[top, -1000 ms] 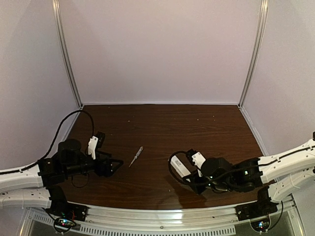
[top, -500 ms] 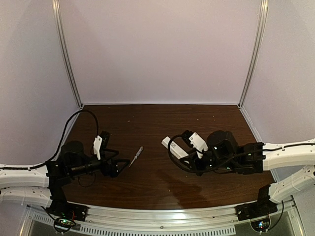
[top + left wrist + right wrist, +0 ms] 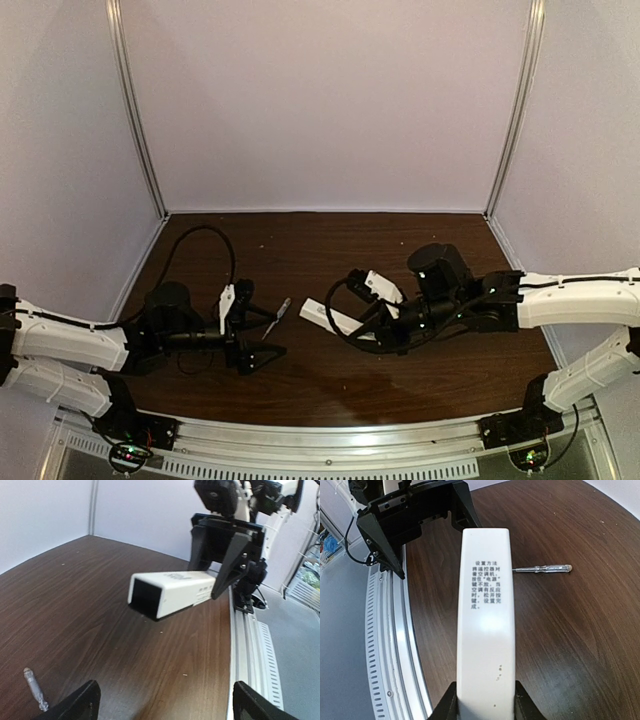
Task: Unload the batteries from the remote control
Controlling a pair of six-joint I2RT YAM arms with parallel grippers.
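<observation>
Right jaws pinch the remote control [image 3: 485,615] above the bench [image 3: 400,255] centre; left jaws stand spread wide beside the screwdriver [image 3: 279,310], nearer the left edge

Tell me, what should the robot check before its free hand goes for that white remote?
1. Remote control gripped: ok. The right gripper is shut on one end and holds it above the table.
2. Left gripper ready: ok, jaws wide open.
3. Alignment: ok. The remote's free end points toward the left gripper, with a gap between them.
4. Screwdriver out of the way: ok. It lies flat on the table, untouched.
5. Batteries reachable: cannot tell. None show, and the face in the right wrist view carries only printed text.
</observation>
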